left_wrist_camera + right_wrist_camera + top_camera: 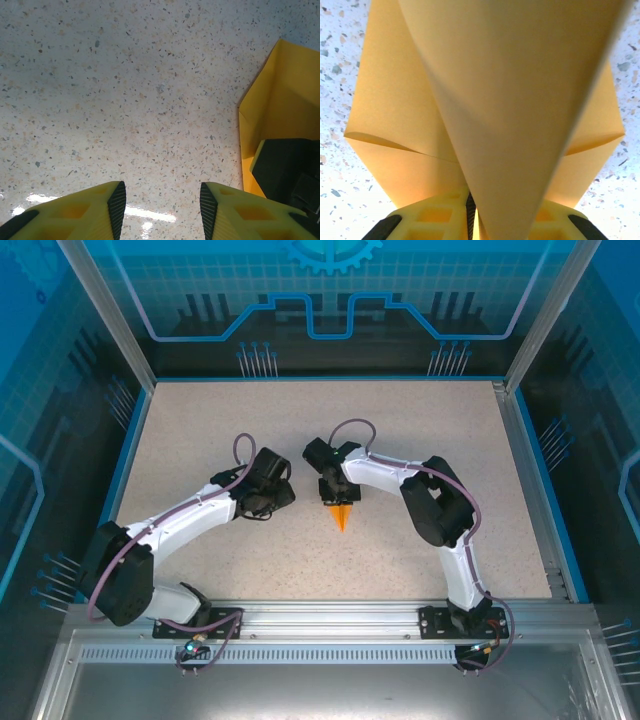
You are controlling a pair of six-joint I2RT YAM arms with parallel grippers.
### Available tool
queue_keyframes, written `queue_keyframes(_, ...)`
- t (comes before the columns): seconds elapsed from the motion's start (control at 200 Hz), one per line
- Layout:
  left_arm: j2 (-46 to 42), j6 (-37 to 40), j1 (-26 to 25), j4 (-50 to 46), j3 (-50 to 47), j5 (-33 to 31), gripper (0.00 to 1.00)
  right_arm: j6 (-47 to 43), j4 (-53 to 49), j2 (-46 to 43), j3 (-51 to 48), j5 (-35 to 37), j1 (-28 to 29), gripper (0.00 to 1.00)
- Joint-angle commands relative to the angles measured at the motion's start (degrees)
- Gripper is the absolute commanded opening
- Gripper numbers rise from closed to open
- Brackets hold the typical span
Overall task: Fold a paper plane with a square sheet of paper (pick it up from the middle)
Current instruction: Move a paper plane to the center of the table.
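On the left, the left arm's fingers (116,206) hang released above the speckled beige table (200,420), nothing between them. Just to their right, near the table's middle, a folded orange-yellow sheet of paper (342,516) narrows to a point aimed at the near edge. The right arm's fingers (432,220) are clenched on its centre ridge, with a flap spreading out on either side.

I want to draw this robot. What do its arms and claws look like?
The left arm and right arm have white shells with black joints, and a purplish cable loops along each. The left claw and right claw have yellow fingers with black pads.
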Motion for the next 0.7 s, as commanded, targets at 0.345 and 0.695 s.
queue_keyframes(0.345, -2.36, 0.64, 0.48, -0.4, -0.56, -0.62, 0.47, -2.05, -5.26, -7.17, 4.32, 1.48, -0.2, 0.42)
queue_keyframes(0.695, -5.33, 2.71, 0.53, -0.59, -1.33, -4.23, 0.49, -5.16, -2.21, -24.75, -2.51, 9.86, 0.33, 0.51)
